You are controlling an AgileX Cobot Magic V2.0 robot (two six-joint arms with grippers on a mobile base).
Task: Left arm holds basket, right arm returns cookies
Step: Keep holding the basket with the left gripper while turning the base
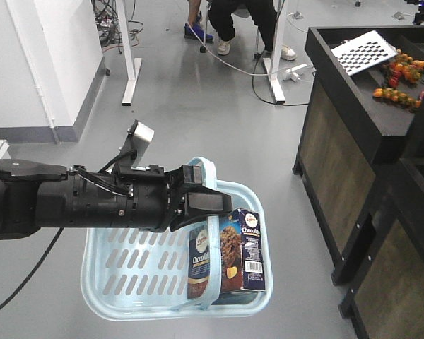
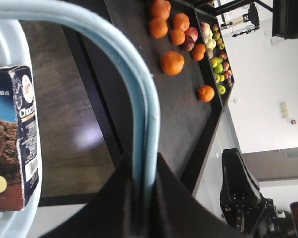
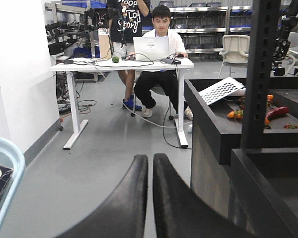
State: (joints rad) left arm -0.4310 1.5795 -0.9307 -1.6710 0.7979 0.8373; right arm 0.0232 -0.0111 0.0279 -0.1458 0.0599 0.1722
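Pinches basket handle (image 1: 213, 240) between left fingers (image 1: 208, 203); presses right fingers (image 3: 136, 188) together on nothing. Finds cookies (image 1: 230, 258) upright in basket (image 1: 148, 247), long axis vertical, just beneath left gripper (image 1: 196, 187), low and leftward of right gripper (image 3: 152, 159). Likely calls for reach left, down.

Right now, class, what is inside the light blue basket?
One upright navy cookie box stands in the basket, near its right end; nothing else shows beside it. The left arm and its pincer, clamped on the handle, cover the far part.
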